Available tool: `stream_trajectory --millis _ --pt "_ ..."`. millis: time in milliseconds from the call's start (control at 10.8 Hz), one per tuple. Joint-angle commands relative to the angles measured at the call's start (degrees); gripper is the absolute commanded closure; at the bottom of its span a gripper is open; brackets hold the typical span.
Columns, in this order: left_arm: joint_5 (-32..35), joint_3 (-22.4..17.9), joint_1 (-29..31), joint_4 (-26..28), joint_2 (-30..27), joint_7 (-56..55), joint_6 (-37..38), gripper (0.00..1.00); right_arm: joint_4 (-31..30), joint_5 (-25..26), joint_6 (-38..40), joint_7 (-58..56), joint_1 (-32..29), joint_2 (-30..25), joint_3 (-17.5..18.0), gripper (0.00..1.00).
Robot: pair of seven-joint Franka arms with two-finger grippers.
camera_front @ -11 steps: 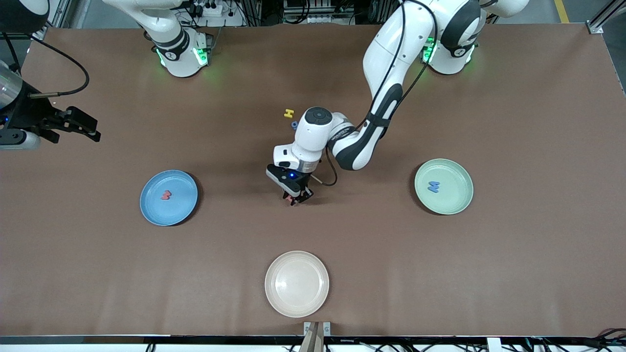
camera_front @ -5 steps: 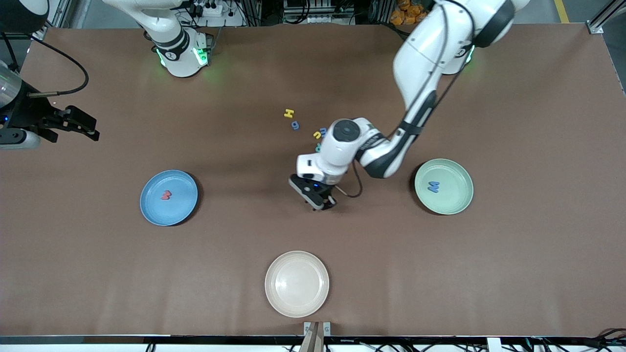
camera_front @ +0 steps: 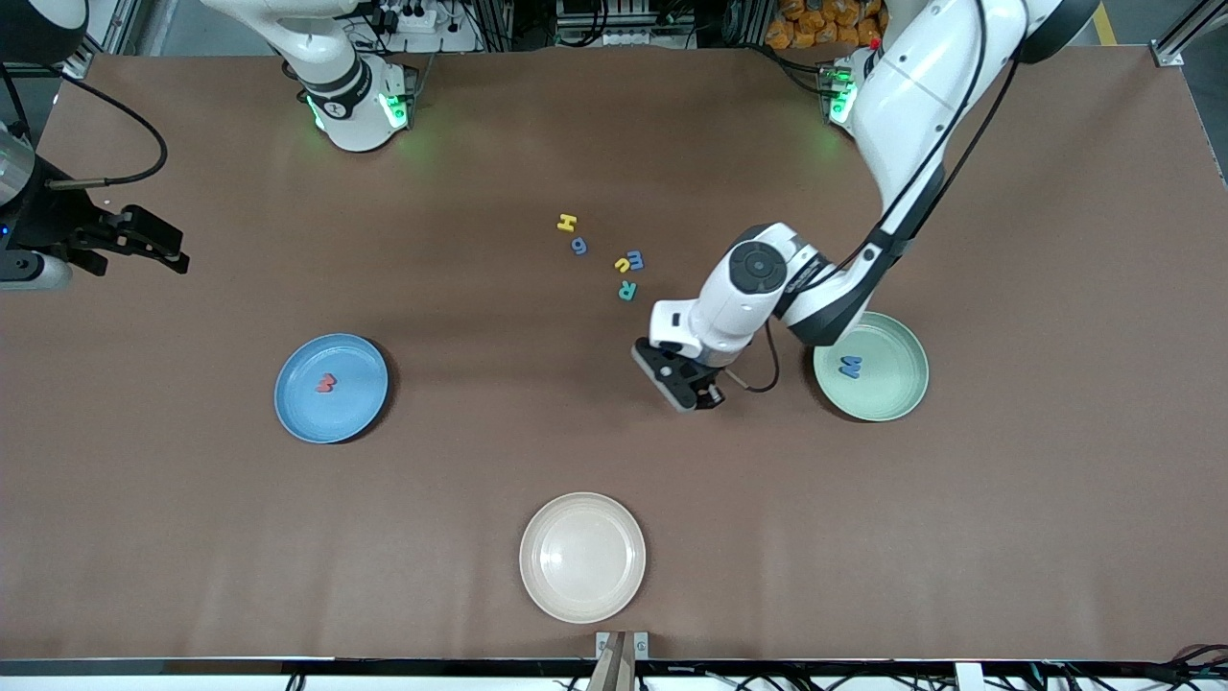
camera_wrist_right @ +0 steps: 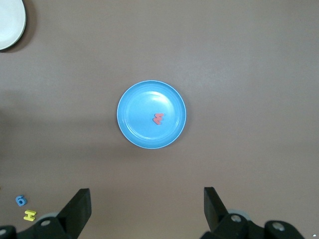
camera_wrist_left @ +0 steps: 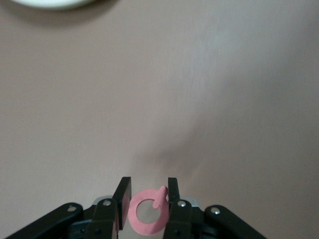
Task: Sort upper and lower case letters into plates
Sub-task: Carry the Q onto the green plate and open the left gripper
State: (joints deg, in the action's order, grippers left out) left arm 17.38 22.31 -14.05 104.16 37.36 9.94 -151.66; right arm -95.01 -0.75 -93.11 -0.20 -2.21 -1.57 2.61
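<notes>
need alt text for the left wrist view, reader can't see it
The left gripper holds a pink ring-shaped letter between its black fingers above bare brown table. A pale plate's rim shows at the picture's edge.

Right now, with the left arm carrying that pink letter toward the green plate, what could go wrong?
The left gripper pinches the pink letter only at its edges, so it could twist or slip out over the bare table. The green plate already holds a blue letter; a drop on top might bounce out. The left arm's elbow hangs over that plate's rim, so lowering may nudge it. The right gripper waits open, high over the blue plate.
</notes>
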Motion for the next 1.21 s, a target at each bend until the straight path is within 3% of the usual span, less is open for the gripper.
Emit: stream_trajectory --millis 0,465,651,837,1116 --pt "1.3 1.6 5.1 9.9 -7.4 5.1 0.2 0.79 0.1 0.6 0.4 0.1 1.3 -0.5 -0.3 0.00" --pt "1.3 6.0 19.2 19.4 -12.4 20.3 0.3 0.79 0.3 0.3 0.1 0.1 1.5 -0.4 -0.3 0.00" --pt "1.3 6.6 25.4 20.8 -13.7 27.9 3.9 0.80 0.3 0.1 0.0 0.2 1.5 -0.4 -0.1 0.00" --pt "1.3 7.6 27.7 20.9 -15.6 28.9 8.6 0.80 0.3 0.1 0.0 0.2 1.9 -0.4 0.1 0.00" --pt "0.8 8.0 29.5 21.1 -15.9 29.5 9.4 0.79 0.3 0.0 -0.1 0.2 1.9 -0.4 0.7 0.00"
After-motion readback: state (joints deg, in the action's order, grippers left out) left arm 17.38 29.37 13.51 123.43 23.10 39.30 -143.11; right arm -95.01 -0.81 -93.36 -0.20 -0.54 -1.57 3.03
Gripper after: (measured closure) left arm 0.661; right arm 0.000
